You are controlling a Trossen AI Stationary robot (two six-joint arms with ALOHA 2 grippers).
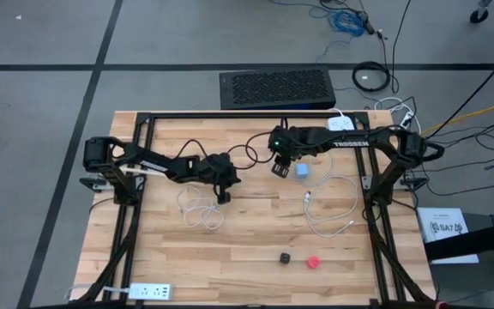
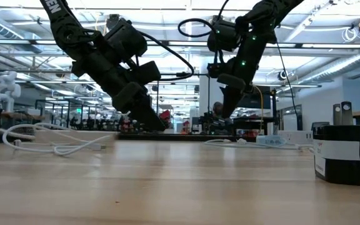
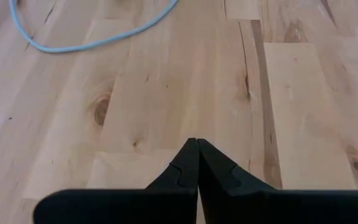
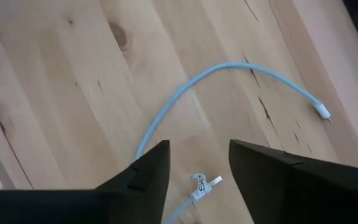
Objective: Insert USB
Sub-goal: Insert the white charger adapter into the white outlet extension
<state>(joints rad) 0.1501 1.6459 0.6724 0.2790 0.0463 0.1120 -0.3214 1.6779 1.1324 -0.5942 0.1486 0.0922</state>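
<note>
A pale blue-white USB cable [image 4: 185,93] lies in a curve on the wooden table. One plug end [image 4: 205,184] rests flat on the boards below the gap of my right gripper [image 4: 197,171], which is open and hangs above the table [image 2: 227,109]. The cable's other end [image 4: 322,112] lies farther off. A small blue-white charger block [image 1: 303,172] stands just beside my right gripper [image 1: 279,167]. My left gripper [image 3: 197,146] is shut with nothing between its fingers. It slants down close over bare boards [image 1: 224,196] near the table's middle.
A loose white cable [image 1: 200,210] lies near my left gripper and another [image 1: 328,215] toward the right. A power strip [image 1: 148,292] sits at the near left corner and a white adapter [image 1: 341,123] at the far edge. A black cube [image 1: 286,257] and a red piece [image 1: 313,262] lie near the front.
</note>
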